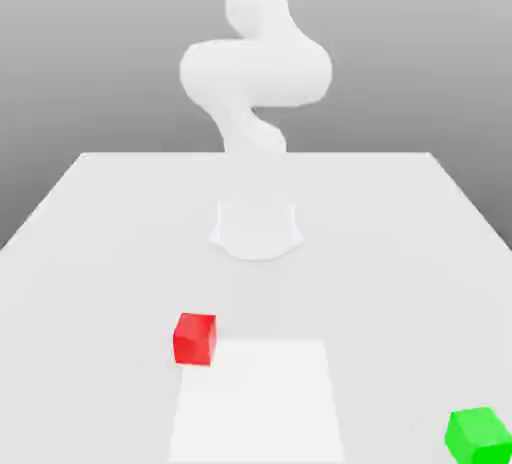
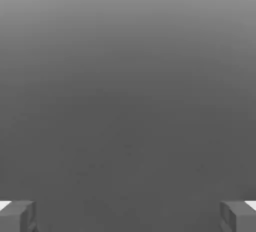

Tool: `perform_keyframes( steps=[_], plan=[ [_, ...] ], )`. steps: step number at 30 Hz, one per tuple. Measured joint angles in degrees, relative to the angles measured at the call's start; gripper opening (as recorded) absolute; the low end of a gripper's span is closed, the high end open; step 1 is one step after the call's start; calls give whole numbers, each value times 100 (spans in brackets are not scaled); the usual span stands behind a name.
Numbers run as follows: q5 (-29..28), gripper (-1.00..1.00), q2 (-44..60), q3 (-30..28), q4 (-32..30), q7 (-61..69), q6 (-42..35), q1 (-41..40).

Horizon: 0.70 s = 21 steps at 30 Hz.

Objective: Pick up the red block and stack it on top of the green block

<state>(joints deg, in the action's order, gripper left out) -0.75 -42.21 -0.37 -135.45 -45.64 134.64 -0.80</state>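
Exterior view first: a plain white table (image 1: 100, 232) is seen under a flat grey backdrop, with a brighter white square patch (image 1: 258, 402) marked near the front edge. The red block (image 1: 194, 339) is sat just off that patch's far corner on the exterior view's left, flat on the surface. The green block (image 1: 480, 434) is parked way over at the front on the exterior view's right, well apart from the red one and partly cut off by the frame. The white arm (image 1: 255, 72) is rooted at the table's middle, its upper part cropped out. Loads of bare tabletop is left between the cubes. In the hand view the gripper (image 2: 128, 216) is spread wide, nothing held, only grey behind the fingertips (image 2: 20, 216).
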Motion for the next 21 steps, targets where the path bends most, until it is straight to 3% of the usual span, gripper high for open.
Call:
perform_keyframes(
  steps=[15, 18, 21],
  plan=[
    [-299, 0, 2784, -597, -2671, 326, 2118, -553],
    [-82, 0, 3773, -717, -3063, 589, 2859, -610],
    [298, 0, 4540, -608, -3062, 879, 3479, -662]
  ],
)
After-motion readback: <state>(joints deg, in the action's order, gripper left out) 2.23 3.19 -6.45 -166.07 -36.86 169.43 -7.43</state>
